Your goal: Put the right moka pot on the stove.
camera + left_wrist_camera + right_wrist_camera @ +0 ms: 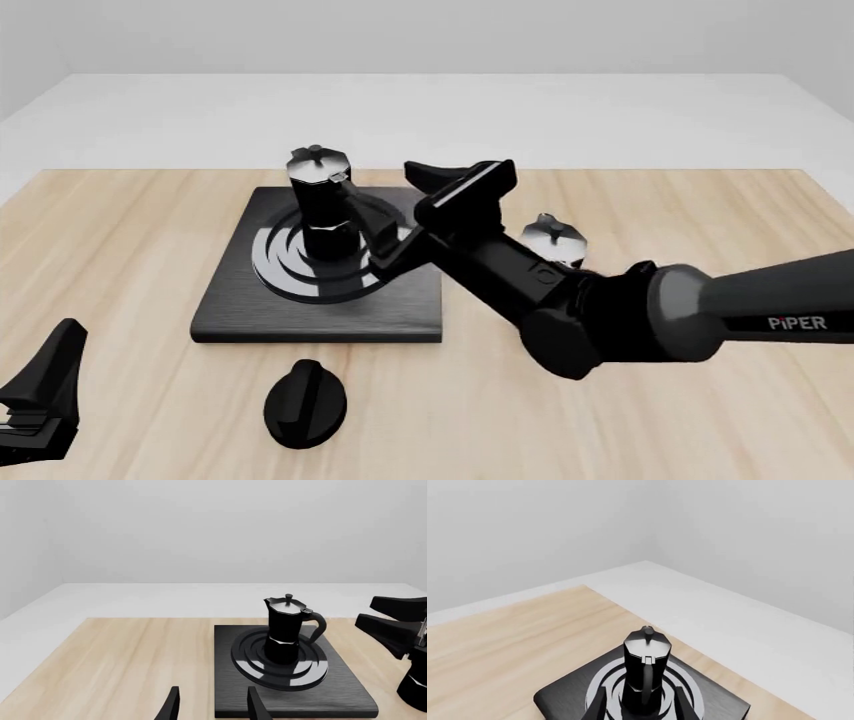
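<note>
— Where's the right moka pot (320,195)?

— Upright on the stove (227,310), in the middle of the silver burner rings. In the front view the slab lies left of centre on the wooden table (107,250). The pot's lid is on, and its handle points toward about 4 o'clock, at the right arm.

— And the right gripper (454,180)?

— It hangs above the stove's right edge, at about 3 o'clock from the pot, with its fingers aimed toward 10 o'clock. The fingers are spread wide and have hold of nothing. The right wrist view looks down at the pot (644,665) on the rings of the stove (560,700). The two fingertips of the gripper (640,710) frame the pot's base, and I see no contact with it.

— Which pot is the other one?

— A second moka pot (551,237), identical in look, stands on the table at 3 o'clock from the stove. The right arm hides most of it. The left wrist view catches its lower body (413,685) at the frame's edge.

— And the left gripper (34,400)?

— At about 7 o'clock from the stove, well apart from it, by the near table edge. Its wrist view shows the fingers of the gripper (212,707) apart and empty. Beyond them are the stove (333,695) and the pot (283,630).

— Anything else?

— A small black oval knob (304,402) lies on the table at 6 o'clock from the stove, just off its near edge.
</note>
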`<state>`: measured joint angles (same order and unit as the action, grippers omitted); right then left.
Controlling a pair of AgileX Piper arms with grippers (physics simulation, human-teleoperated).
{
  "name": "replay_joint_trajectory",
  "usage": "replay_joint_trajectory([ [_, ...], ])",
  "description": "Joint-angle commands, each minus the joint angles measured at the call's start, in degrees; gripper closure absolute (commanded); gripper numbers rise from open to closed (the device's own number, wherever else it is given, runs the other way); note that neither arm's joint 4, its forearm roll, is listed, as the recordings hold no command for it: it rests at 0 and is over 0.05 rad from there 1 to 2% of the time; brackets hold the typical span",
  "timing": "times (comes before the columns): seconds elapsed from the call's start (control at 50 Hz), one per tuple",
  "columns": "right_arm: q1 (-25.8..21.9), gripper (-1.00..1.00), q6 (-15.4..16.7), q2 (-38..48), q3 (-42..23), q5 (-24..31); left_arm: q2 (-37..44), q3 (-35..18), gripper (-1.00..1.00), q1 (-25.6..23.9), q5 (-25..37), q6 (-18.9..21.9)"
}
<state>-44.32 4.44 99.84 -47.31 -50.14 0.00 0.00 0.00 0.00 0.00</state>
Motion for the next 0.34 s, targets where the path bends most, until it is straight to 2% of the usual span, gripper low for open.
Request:
replay_joint_trajectory([
  [0.02, -0.2, -1.0, 0.3, -9.3, 7.3, 2.2, 0.0, 0.0, -1.0, 0.0, 0.0, 0.0],
  [0.34, -0.4, -1.0, 0.6, -24.7, 14.6, 9.7, 0.0, 0.0, -1.0, 0.0, 0.0, 0.0],
])
